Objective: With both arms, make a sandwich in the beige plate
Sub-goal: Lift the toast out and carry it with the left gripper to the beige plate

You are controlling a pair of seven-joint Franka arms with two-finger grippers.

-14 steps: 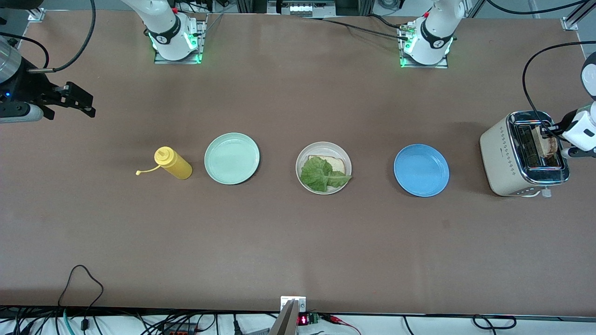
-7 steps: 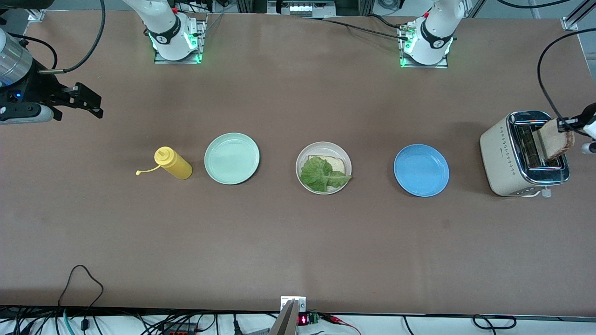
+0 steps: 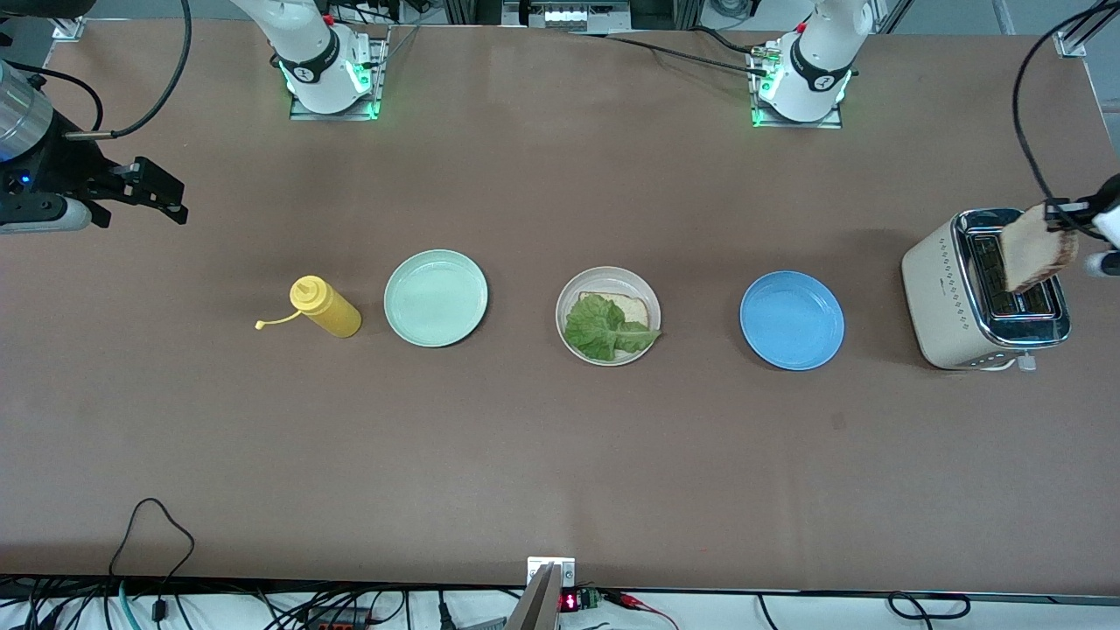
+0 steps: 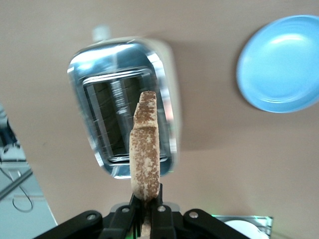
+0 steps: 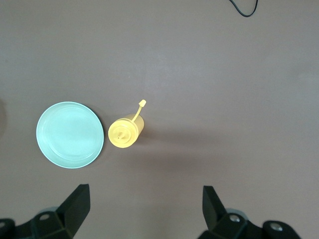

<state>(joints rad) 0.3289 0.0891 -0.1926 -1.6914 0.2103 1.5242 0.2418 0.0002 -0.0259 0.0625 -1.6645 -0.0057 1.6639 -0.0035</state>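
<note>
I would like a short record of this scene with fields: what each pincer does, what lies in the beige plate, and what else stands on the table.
left pincer: shut on bread slice, over the toaster
right pincer: open, holds nothing, waits above the table near the yellow bottle
beige plate: one bread slice under a lettuce leaf
other plates: mint-green plate, blue plate, both bare
</note>
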